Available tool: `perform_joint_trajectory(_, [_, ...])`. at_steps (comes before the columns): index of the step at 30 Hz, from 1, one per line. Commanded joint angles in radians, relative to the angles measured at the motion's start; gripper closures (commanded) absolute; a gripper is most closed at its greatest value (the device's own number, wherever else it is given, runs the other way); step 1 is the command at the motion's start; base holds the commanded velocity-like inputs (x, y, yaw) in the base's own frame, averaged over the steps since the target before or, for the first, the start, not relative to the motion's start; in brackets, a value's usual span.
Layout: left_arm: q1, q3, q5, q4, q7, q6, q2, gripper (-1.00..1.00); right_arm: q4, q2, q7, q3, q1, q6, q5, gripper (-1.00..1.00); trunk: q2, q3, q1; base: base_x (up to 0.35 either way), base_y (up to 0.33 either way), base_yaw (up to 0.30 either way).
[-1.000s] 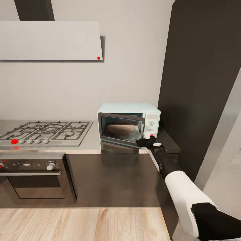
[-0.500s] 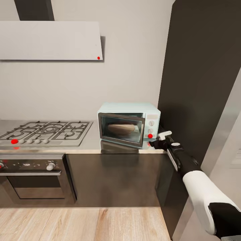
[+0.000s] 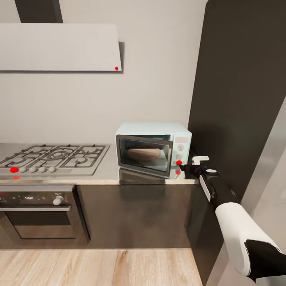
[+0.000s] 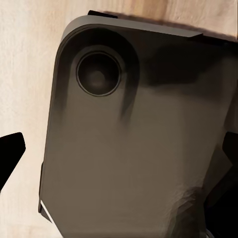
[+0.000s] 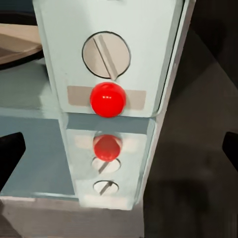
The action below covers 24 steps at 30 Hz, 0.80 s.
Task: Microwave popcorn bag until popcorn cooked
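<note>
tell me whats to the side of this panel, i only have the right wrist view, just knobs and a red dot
Observer: In the head view the microwave stands on the countertop beside a tall dark cabinet.
Operator: is the bag in there
Observer: Yes, a tan popcorn bag lies behind the glass door.
Operator: door closed?
Observer: Not flush; the door's edge by the panel stands out a little from the body.
Operator: where's my gripper
Observer: The right gripper sits right beside the red dot on the control panel.
</note>
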Motion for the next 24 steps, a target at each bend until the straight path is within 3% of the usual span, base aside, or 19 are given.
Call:
perform_joint_trajectory(1, [0.000,0.001,0.006,-0.001,0.000,-0.001,0.000,-1.00,-0.002,0.001,0.009,-0.004,0.000,0.005,0.011,-1.00,0.000,-0.001,0.000,0.234,0.000,0.000])
perform_joint_trajectory(8, [0.000,0.002,0.006,-0.001,0.000,-0.001,0.000,-1.00,-0.002,0.028,0.010,0.000,0.000,0.005,0.018,-1.00,0.000,-0.001,0.000,0.156,0.000,0.000])
perform_joint_trajectory(20, [0.000,0.002,0.006,-0.001,0.000,-0.001,0.000,-1.00,-0.002,0.049,0.026,0.003,0.000,0.002,0.012,-1.00,0.000,-0.001,0.000,0.037,0.000,0.000])
perform_joint_trajectory(24, [0.000,0.002,0.006,-0.001,0.000,-0.001,0.000,-1.00,0.000,0.050,0.096,0.003,0.000,-0.004,0.010,-1.00,0.000,-0.001,0.000,0.000,0.000,0.000])
